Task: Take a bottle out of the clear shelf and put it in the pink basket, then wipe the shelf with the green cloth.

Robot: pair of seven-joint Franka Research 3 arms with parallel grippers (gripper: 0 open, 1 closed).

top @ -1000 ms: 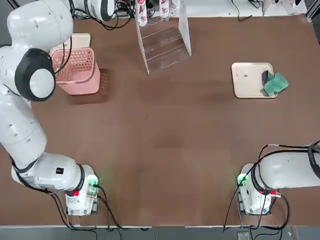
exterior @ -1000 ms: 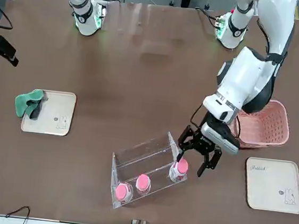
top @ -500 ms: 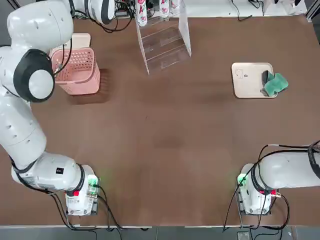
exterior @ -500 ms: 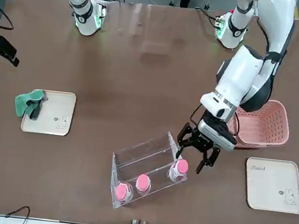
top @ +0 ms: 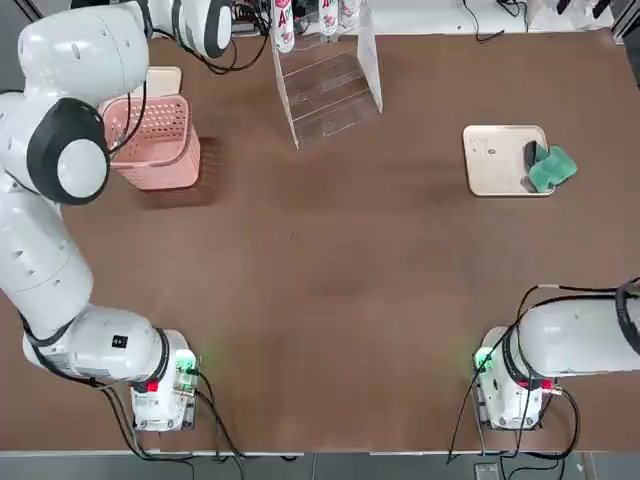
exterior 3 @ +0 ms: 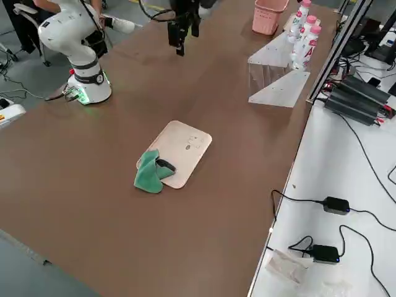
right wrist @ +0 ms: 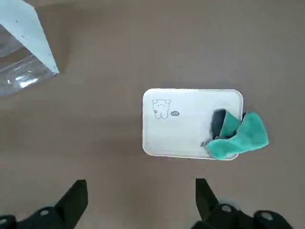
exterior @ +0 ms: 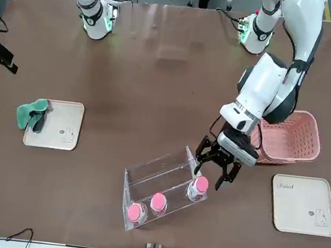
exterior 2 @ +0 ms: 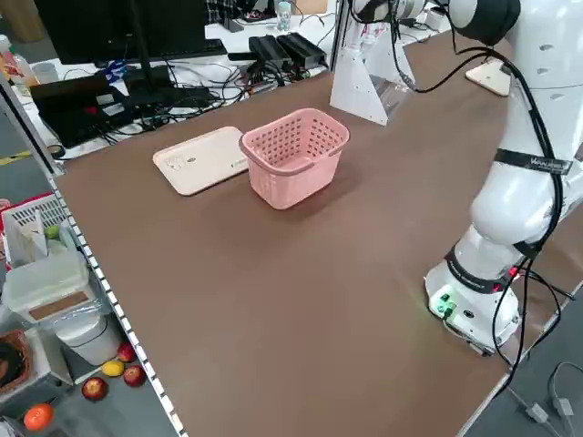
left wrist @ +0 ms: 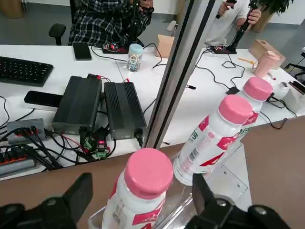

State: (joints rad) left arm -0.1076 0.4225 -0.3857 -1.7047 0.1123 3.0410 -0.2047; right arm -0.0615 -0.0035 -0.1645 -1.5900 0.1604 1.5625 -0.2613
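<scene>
Left gripper open around a bottle at the shelf's left end

In the top view we see the clear shelf [top: 325, 85] at the bench's far edge, left of its middle. The pink basket [top: 155, 140] stands by the bench's left edge, toward the far left corner.

In the front view our left gripper [exterior: 208, 177] hangs at the shelf's end nearer the basket, above the end bottle [exterior: 197, 188] of three standing in a row. Our right gripper [exterior: 2, 70] is moving over the bench's right side.

In the left side view the basket stands beside a cream tray [exterior 2: 205, 159].

In the right side view the green cloth [exterior 3: 149, 173] drapes over one corner of another cream tray [exterior 3: 185, 145].

In the left wrist view our left gripper's fingers stand wide apart, a pink-capped bottle between them, not clamped.

In the right wrist view our right gripper's fingers are wide open and hold nothing.
</scene>
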